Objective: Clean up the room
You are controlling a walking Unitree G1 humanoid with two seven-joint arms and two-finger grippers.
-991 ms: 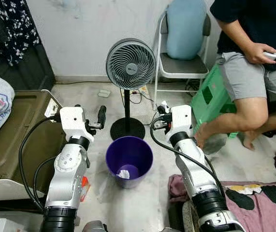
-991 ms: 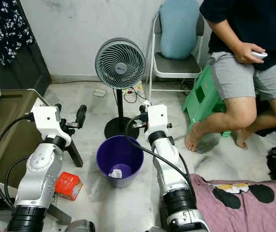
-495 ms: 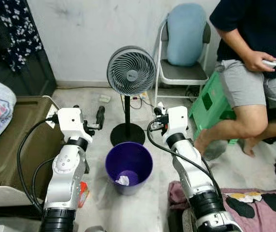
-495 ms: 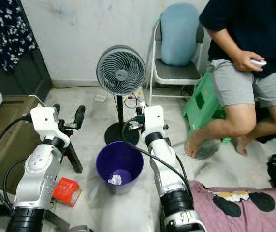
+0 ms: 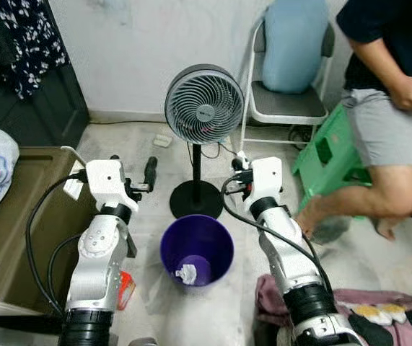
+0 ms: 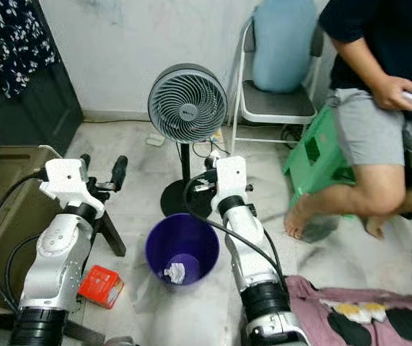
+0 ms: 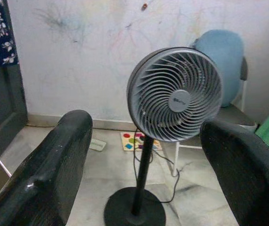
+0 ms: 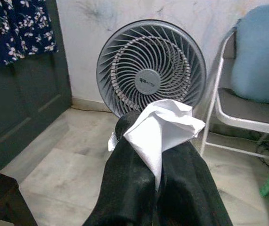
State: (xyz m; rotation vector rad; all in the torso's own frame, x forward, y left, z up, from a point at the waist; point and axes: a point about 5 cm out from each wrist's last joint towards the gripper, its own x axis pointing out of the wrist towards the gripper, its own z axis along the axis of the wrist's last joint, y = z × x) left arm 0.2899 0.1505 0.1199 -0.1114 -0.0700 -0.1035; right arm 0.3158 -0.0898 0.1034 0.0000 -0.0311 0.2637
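A purple bin [image 5: 197, 249] stands on the floor between my two arms, with a crumpled white paper [image 5: 186, 273] at its bottom. My right gripper [image 8: 157, 155] is shut on a white tissue [image 8: 165, 125], whose folded corner sticks out past the fingertips. From the head, that gripper [image 5: 238, 170] is held just beyond the bin's far right rim, pointing at the fan. My left gripper [image 5: 132, 167] is raised to the left of the bin and stands open with nothing between its fingers [image 7: 44, 179].
A grey standing fan [image 5: 204, 104] is right behind the bin, its cord trailing on the floor. A folding chair with a blue cushion [image 5: 292, 50], a green stool [image 5: 328, 155] and a seated person [image 5: 393, 115] are at the right. A brown storage box [image 5: 18, 216] is left; a red packet [image 6: 101, 285] lies by my left arm.
The whole picture has shifted a little as the camera moved. Both arms have moved a little at the same height. The seated person's legs have not moved.
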